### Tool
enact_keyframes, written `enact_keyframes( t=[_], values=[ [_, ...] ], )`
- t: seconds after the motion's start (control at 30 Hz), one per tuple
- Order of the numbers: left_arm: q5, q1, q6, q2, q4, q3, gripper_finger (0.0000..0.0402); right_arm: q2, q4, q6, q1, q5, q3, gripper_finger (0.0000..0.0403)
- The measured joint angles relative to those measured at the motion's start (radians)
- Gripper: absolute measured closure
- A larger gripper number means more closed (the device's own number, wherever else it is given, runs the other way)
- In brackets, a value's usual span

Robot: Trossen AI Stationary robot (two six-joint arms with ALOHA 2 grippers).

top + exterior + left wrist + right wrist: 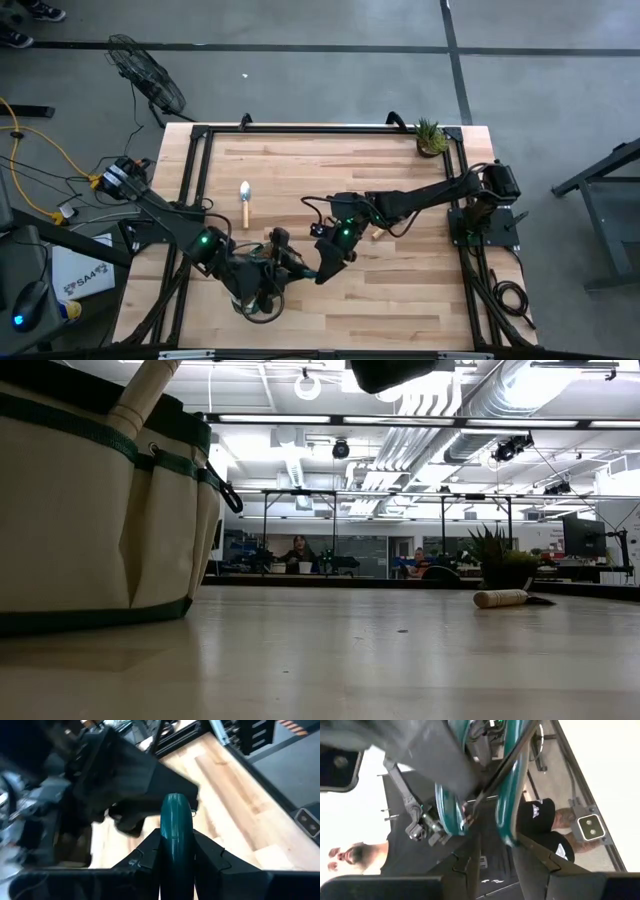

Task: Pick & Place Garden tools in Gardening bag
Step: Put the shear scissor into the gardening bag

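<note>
Both pincers meet over the bag (95, 510) at the worktop's (400, 290) near edge: the left pincer (176, 851) clamps 1 green pruner handle (176, 827) while the right pincer (492, 851) straddles it half-open, so next comes lowering the pruner into the bag.

The left arm comes in from the left of the high view and bends to the lower middle. Its pincer (176, 851) is closed on something. The right arm reaches from the right side toward the middle. Its pincer (495, 851) has its fingers a little apart.
</note>
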Motion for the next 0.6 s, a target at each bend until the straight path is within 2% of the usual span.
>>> enact_keyframes(
  t=[0.23,0.37,0.6],
  values=[
    [-0.081,0.001,-0.082,-0.043,-0.115,0.0,0.0332,-0.004,0.002,-0.006,0.003,-0.041,0.0,0.03],
    [-0.093,0.001,-0.168,-0.071,-0.21,0.0,0.0332,-0.012,-0.009,-0.033,0.003,-0.063,0.0,0.03],
    [-0.109,0.0,-0.308,-0.135,-0.311,-0.011,0.0332,-0.095,-0.19,-0.203,0.005,0.045,0.001,0.03]
  ],
)
